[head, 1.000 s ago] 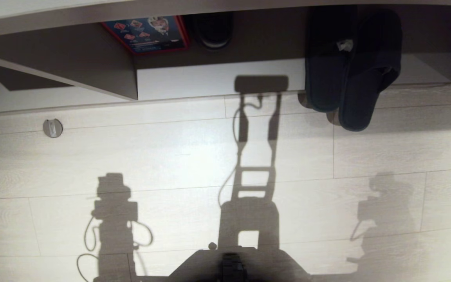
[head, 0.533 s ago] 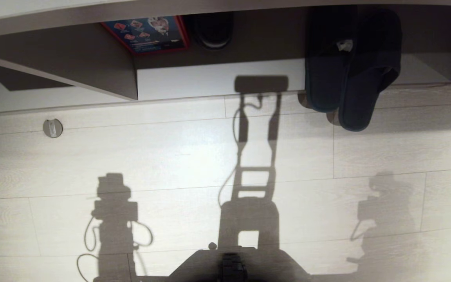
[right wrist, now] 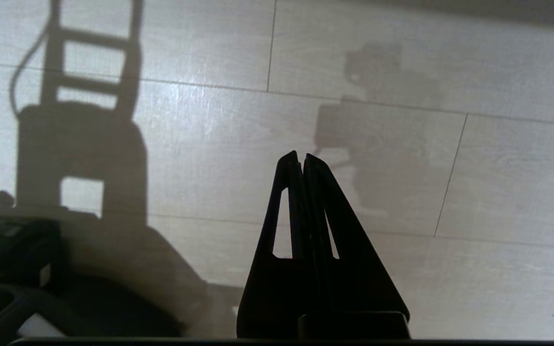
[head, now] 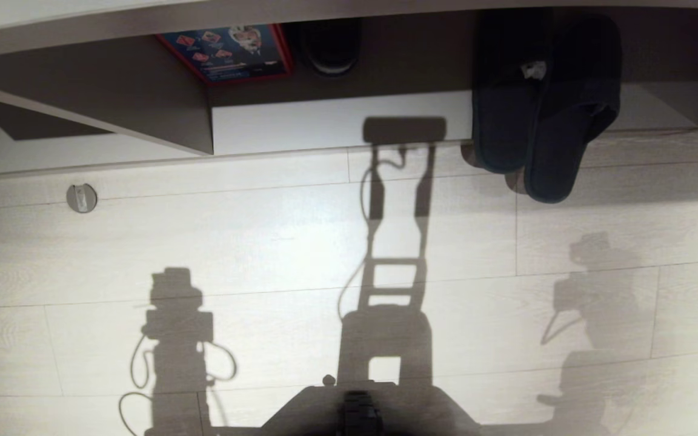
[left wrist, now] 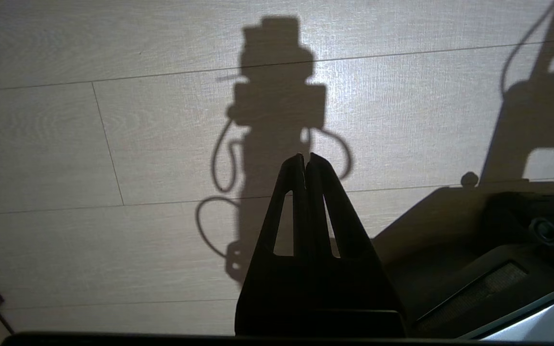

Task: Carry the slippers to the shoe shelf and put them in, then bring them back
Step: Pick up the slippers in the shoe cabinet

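Observation:
The slippers, two dark fabric ones (head: 503,121) (head: 567,139), lie side by side at the right of the shoe shelf (head: 300,124). Their toes are in under its top and their heels stick out over the floor. The shelf is a low grey-brown cubby with a pale base board and a slanted divider (head: 113,91). Neither gripper shows in the head view, only the arms' shadows on the floor. The left gripper (left wrist: 305,157) hangs shut and empty above bare floor. The right gripper (right wrist: 302,156) is also shut and empty over the floor, well short of the slippers.
A blue box with a red border (head: 228,51) and a small black rounded object (head: 329,45) sit inside the shelf left of the slippers. A round metal stopper (head: 81,197) is fixed to the pale plank floor at the left. My base (head: 361,412) shows at the bottom edge.
The right arm's shadow on the floor has shifted toward the shelf in the last half second, so that arm has moved. Slippers, shelf and the left arm's shadow are unchanged.

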Robot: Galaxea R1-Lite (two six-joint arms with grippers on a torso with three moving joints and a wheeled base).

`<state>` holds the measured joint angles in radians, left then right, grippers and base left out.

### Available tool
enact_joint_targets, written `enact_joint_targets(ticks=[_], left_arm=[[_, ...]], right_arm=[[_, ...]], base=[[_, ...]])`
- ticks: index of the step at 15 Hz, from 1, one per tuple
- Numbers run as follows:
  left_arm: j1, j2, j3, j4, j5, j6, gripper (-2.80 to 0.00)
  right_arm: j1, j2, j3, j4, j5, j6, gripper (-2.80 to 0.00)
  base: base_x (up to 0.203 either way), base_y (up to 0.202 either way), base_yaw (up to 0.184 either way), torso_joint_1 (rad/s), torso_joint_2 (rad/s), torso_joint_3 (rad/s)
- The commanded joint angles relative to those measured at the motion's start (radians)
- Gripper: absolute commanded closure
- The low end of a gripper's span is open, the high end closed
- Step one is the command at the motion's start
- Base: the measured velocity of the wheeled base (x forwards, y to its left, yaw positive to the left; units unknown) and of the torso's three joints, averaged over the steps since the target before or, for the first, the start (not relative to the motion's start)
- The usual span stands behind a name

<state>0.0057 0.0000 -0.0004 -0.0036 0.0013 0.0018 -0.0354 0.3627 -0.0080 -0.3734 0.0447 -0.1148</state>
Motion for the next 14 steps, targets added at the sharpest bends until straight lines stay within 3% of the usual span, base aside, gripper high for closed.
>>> enact_joint_targets(ticks=[1, 5, 14], left_arm=[[0.000, 0.000, -0.001, 0.000, 0.000, 0.000, 0.00], [0.000, 0.000, -0.001, -0.001, 0.000, 0.000, 0.00], [0.000, 0.000, 0.000, 0.001, 0.000, 0.000, 0.00]], right_arm=[[-0.009, 0.169, -0.011, -0.080, -0.002, -0.010, 0.00], [-0.045, 0.392, -0.056, -0.283, -0.006, -0.028, 0.00], [-0.089, 0.733, -0.173, -0.507, -0.023, -0.022, 0.00]], base=[[0.000, 0.000, 0.000, 0.000, 0.00, 0.000], [0.000, 0.000, 0.000, 0.000, 0.00, 0.000], [0.000, 0.000, 0.000, 0.000, 0.00, 0.000]])
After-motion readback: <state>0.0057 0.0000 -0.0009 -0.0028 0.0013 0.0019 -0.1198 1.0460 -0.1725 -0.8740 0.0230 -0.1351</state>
